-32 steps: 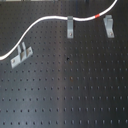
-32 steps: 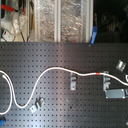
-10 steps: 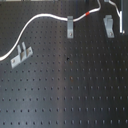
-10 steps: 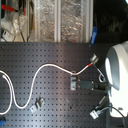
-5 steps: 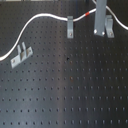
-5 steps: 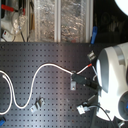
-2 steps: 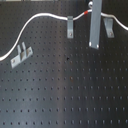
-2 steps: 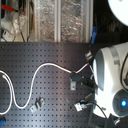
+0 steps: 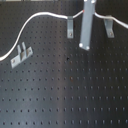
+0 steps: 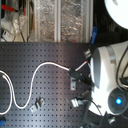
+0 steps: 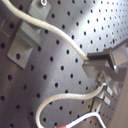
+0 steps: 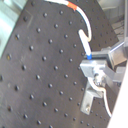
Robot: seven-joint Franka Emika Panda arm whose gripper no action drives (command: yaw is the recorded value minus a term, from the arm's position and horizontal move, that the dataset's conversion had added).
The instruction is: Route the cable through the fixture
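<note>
The cable [image 9: 35,19] is a thin white cord that arcs from the first exterior view's left edge up toward the top middle. In the second exterior view the cable [image 10: 31,85] snakes from the left edge to the arm. My gripper [image 9: 84,44] hangs between two upright metal clips [image 9: 70,27] [image 9: 109,28] and is shut on the cable. In both wrist views the cable [image 11: 60,34] [image 12: 86,37] runs into the shut fingers [image 11: 96,63] [image 12: 93,66]. Its red band [image 12: 71,6] lies on the slack beyond the grip.
A third metal clip [image 9: 20,55] lies flat at the first exterior view's left. The black pegboard [image 9: 65,95] spreads toward the front. The bulky white arm [image 10: 107,75] fills the second exterior view's right, and shelves with clutter [image 10: 45,20] stand behind the board.
The gripper came in from the first exterior view's top right, closed on the cable near the red band, and has carried it leftward and lower between the two upright clips.
</note>
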